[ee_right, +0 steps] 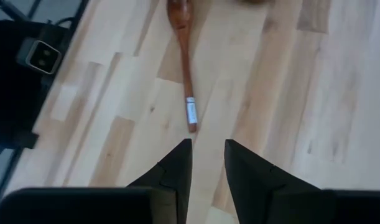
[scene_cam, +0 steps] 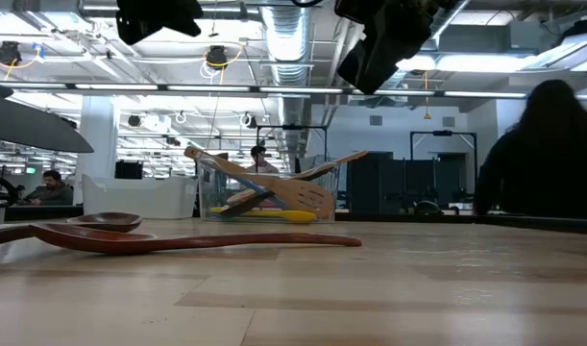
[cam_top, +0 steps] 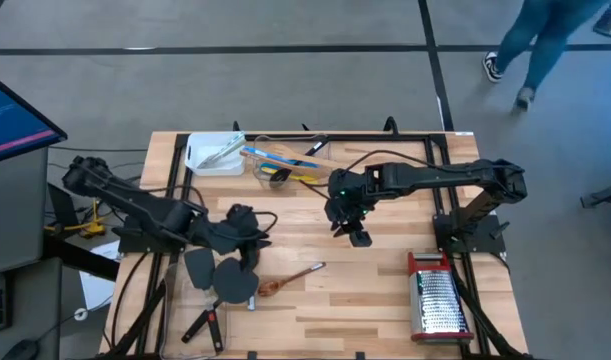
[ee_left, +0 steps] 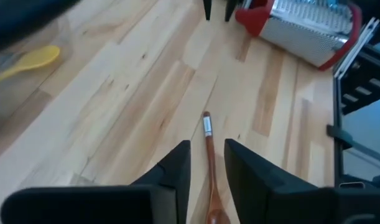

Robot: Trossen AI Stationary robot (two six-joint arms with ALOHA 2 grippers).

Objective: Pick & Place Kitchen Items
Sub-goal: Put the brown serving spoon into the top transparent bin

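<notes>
One wooden spoon (cam_top: 290, 278), reddish-brown, lies loose on the table (cam_top: 385, 310) approx. mid-front, bowl end toward left arm, handle w/ small white label pointing toward right arm. Not held by either claw.

Left gripper (ee_left: 207, 163): hangs above table over the spoon's bowel-side half; fingers (ee_left: 177, 165) a narrow gap apart, spoon handle seen through the gap below, nothing clamped, no contact visible.

Right gripper (ee_right: 208, 163): hangs above table centre, handle tip of spoon just ahead of it; fingers (ee_right: 178, 163) a narrow gap apart, empty.

Clear tub (cam_top: 285, 165), back of table: holds several utensils, incl. blue-handled piece (cam_top: 267, 156), yellow piece (cam_top: 290, 175), wooden spatulas (scene_cam: 303, 192) leaning over the rim in low view.

White tray (cam_top: 213, 154), beside tub at back left: light-coloured pieces inside, type can't tell.

Dark grey spatulas (cam_top: 217, 275), front left, near left arm, propped up in a clear bin. Black-handled pieces w/ red bit (cam_top: 207, 325) at front-left edge.

Box grater (cam_top: 437, 298), steel w/ red trim, lying on its side, front right.

Person (cam_top: 540, 40) walking on floor beyond table; others seated in room behind, low view.
</notes>
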